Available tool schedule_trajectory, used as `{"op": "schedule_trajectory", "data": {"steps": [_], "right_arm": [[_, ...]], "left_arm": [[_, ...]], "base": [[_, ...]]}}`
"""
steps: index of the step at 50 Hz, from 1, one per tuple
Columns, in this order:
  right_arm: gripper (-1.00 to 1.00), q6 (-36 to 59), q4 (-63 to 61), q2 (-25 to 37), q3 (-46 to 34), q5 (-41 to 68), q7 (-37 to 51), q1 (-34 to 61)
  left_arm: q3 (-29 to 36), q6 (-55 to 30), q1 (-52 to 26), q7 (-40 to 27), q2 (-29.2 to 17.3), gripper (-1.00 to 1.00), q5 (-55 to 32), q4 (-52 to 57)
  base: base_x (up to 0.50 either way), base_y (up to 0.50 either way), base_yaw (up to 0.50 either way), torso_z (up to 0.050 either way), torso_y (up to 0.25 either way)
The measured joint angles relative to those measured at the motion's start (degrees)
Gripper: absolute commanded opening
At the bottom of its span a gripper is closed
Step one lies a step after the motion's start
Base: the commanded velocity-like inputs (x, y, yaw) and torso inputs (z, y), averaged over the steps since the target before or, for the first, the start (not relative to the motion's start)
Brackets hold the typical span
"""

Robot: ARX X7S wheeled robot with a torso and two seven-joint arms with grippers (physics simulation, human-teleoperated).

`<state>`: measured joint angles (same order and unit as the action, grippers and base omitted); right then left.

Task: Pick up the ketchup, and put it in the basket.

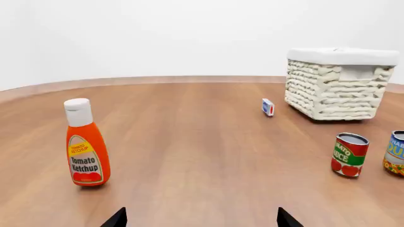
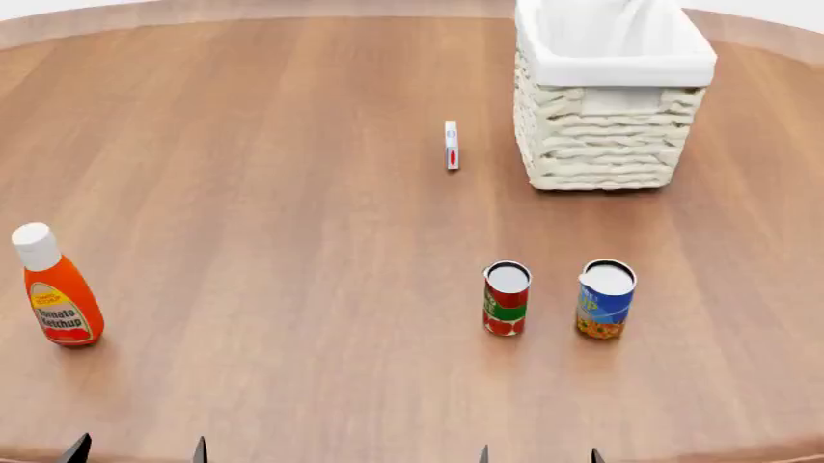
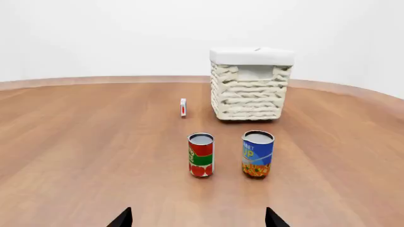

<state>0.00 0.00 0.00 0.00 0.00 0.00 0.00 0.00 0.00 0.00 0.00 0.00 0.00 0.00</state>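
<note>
The ketchup is an orange-red squeeze bottle with a white cap. It stands upright at the table's left front; it also shows in the left wrist view. The basket is cream wicker with a white liner, at the far right; it also shows in both wrist views. My left gripper is open and empty at the near edge, a little right of the bottle and nearer than it. My right gripper is open and empty near the front edge, before the cans.
A red-green can and a blue can stand side by side at the front right. A small white-red flat box stands on edge left of the basket. The wooden table has a curved far edge.
</note>
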Motion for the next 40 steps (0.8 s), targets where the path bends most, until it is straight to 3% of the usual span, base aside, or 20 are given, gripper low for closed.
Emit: {"op": "schedule_trajectory", "data": {"steps": [26, 40], "right_arm": [[1.0, 2.6, -1.4, 3.2, -3.7, 2.6, 4.5, 0.6], [1.0, 9.3, -13.1, 5.1, -6.4, -0.7, 7.8, -0.2]], "left_arm": [[3.4, -0.7, -0.1, -4.4, -2.5, 1.0, -0.8, 1.5], [5.1, -4.1, 0.8, -5.6, -4.2, 1.0, -0.5, 7.9]], "base": [[0.0, 0.0, 0.0, 0.0, 0.0], [0.0, 0.0, 0.0, 0.0, 0.0]]}}
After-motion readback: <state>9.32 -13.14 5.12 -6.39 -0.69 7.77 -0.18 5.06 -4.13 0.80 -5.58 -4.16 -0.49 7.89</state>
